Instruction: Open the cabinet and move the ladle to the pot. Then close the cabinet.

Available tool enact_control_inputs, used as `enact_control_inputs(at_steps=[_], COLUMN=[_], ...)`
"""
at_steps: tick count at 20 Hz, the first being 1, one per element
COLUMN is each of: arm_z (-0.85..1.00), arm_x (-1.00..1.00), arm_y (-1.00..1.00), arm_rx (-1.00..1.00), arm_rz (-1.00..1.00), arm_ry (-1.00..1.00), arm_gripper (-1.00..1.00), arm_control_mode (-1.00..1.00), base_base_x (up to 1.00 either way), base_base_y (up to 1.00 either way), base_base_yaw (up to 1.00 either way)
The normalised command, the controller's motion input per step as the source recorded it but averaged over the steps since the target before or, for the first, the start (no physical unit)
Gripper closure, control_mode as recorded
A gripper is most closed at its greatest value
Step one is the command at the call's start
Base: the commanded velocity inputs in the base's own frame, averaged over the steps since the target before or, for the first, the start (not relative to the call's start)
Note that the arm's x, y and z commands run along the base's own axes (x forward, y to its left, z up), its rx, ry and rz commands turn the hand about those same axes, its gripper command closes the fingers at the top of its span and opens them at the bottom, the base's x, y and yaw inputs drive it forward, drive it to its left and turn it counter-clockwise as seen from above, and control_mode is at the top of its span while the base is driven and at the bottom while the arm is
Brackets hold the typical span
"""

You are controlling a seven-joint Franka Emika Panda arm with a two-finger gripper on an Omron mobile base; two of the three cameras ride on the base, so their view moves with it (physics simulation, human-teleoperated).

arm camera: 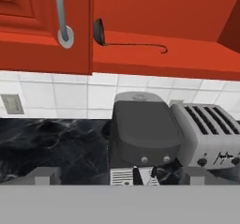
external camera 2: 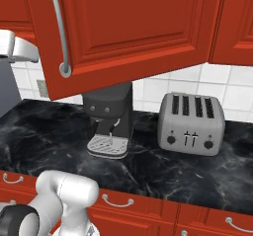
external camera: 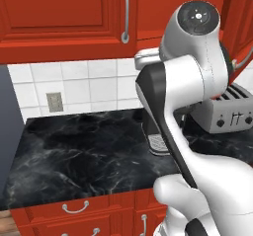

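Red cabinet [arm camera: 140, 12] shelf shows the ladle [arm camera: 126, 42] dimly; pincer [arm camera: 117, 176] wide open, empty, tips cropped.

Left base view looks forward and down from behind the arm's left side over the black marble counter [external camera: 74, 156], close in, with the arm blocking its right half. Right base view faces the same counter from the right, taking in the coffee machine [external camera 2: 109, 119] and toaster [external camera 2: 191, 122] near the counter's back edge, both shared with the left view. Hand view sits higher and nearer, facing the tiled wall [arm camera: 61, 96] and the open cabinet's inside.
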Motion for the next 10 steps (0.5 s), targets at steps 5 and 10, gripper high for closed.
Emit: enact_control_inputs(at_steps=[5, 10], arm_z=[0.00, 0.00], arm_x=[0.52, 0.31], arm_y=[0.00, 0.00], arm_rx=[-0.04, -0.04], arm_rz=[0.00, 0.00], arm_ry=[0.00, 0.00], arm_gripper=[-1.00, -1.00], arm_control_mode=[-1.00, -1.00], base_base_x=[0.00, 0.00], base_base_y=[0.00, 0.00], base_base_yaw=[0.00, 0.00])
